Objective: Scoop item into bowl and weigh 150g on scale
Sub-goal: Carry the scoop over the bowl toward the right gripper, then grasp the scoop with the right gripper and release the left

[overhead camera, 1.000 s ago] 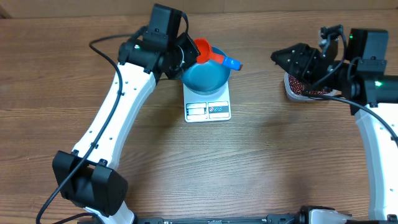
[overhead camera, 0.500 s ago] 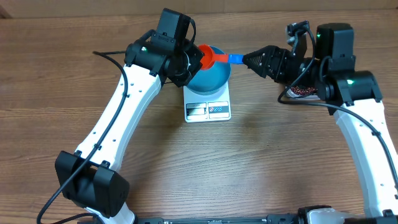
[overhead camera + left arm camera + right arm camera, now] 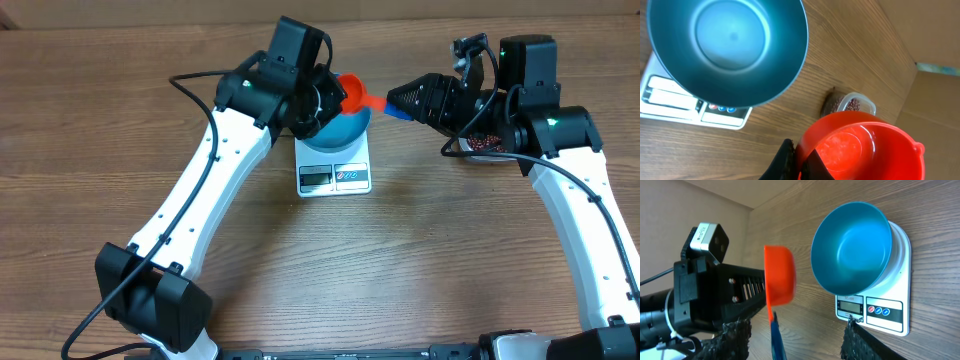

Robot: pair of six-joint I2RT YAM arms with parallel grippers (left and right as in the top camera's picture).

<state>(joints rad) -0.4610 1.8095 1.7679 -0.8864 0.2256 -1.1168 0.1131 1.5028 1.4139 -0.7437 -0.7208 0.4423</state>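
The empty blue bowl [image 3: 343,126] [image 3: 727,45] [image 3: 852,247] stands on the white scale [image 3: 335,172] [image 3: 670,97] [image 3: 885,315]. My left gripper [image 3: 330,100] [image 3: 797,152] is shut on the rim of an empty red scoop [image 3: 351,92] [image 3: 855,145] [image 3: 780,275], held above the bowl's far edge. The scoop's blue handle [image 3: 776,340] points right, between the fingers of my right gripper [image 3: 392,100] [image 3: 795,325], which is open with a gap on both sides. The beans [image 3: 852,104] lie in a clear tub [image 3: 488,146], partly hidden behind my right arm.
The wooden table stretches bare in front of the scale. A plain beige surface lies beyond the table's edge, past the tub. My left arm [image 3: 715,300] fills the left of the right wrist view, and a black cable [image 3: 190,78] loops by it.
My right arm swung left from above the tub to the scoop's handle, its jaws narrowing around it. My left arm shifted the scoop slightly right.
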